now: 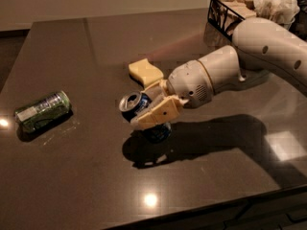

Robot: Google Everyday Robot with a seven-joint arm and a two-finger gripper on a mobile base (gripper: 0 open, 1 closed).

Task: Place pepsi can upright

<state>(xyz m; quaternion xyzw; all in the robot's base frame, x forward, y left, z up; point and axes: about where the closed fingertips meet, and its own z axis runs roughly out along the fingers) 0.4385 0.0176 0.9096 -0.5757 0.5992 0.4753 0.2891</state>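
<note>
The gripper (143,110) hangs over the middle of the table (96,42), its 2 fingers pinching the pepsi can (135,103). The can is tilted, silver top facing the table's left edge, lower end close above the tabletop. 1 green can (42,110) lies on its side near the table's left edge. A pale yellow block (145,72) rests on the table just behind the gripper.

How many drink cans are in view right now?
2. The pepsi can is tilted in the gripper near the middle of the table; the green can lies on its side toward the left edge. The arm could hide more.
</note>
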